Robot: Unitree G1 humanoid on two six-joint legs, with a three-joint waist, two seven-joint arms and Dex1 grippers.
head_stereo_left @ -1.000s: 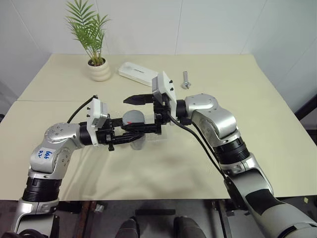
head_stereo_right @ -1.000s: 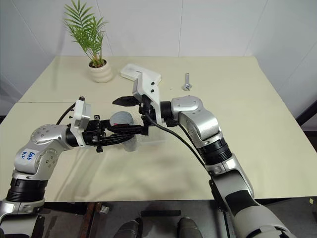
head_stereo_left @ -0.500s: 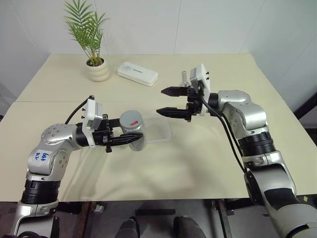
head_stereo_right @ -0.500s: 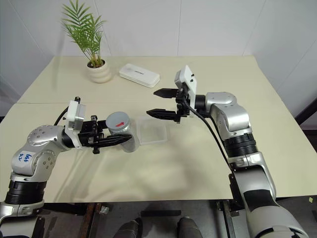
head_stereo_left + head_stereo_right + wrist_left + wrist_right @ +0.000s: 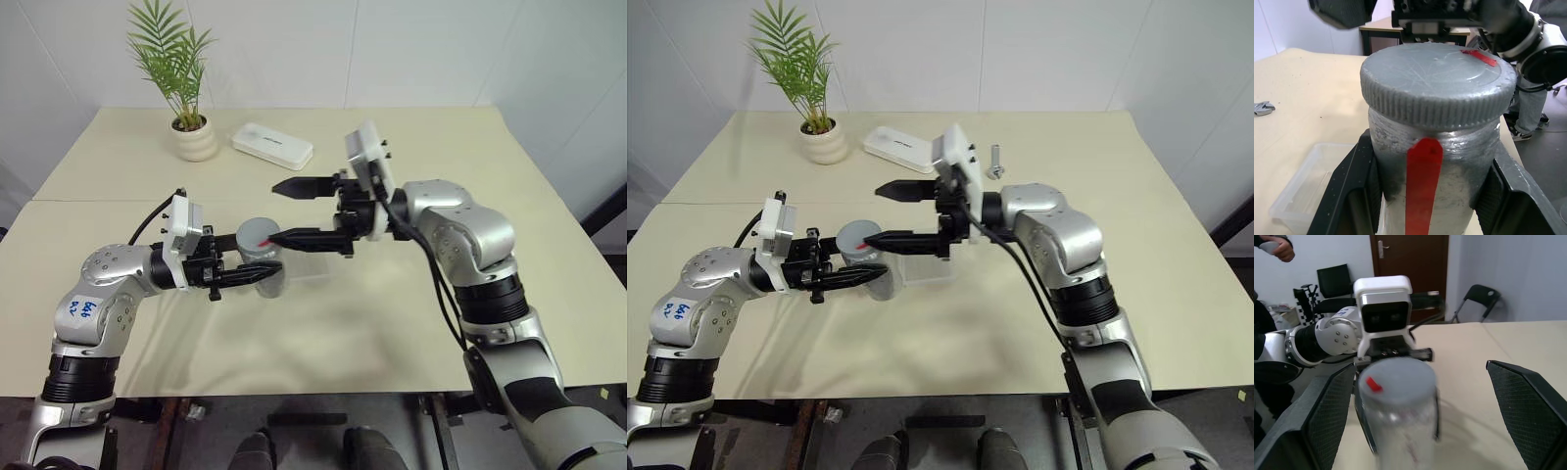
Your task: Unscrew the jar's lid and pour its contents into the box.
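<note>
While the left pincer (image 5: 257,276) clamps the jar (image 5: 261,259) upright above the table (image 5: 411,323), the right pincer (image 5: 286,211) stands wide at the lid (image 5: 1437,83).
The jar is translucent grey with a red stripe, its ribbed grey lid screwed on; contents cannot be seen. The clear box (image 5: 926,266) sits just beside it, apparently empty. Bare table lies toward the near edge.

1. Bright, even indoor light fills the scene, and the table (image 5: 490,176) shows no harsh glare.
2. Soft, faint shadows lie on the tabletop beneath both arms.
3. The head views are sharp.
4. In the right wrist view the jar (image 5: 1400,416) is smeared with blur.
5. The left wrist view is crisp on the lid (image 5: 1437,85).
</note>
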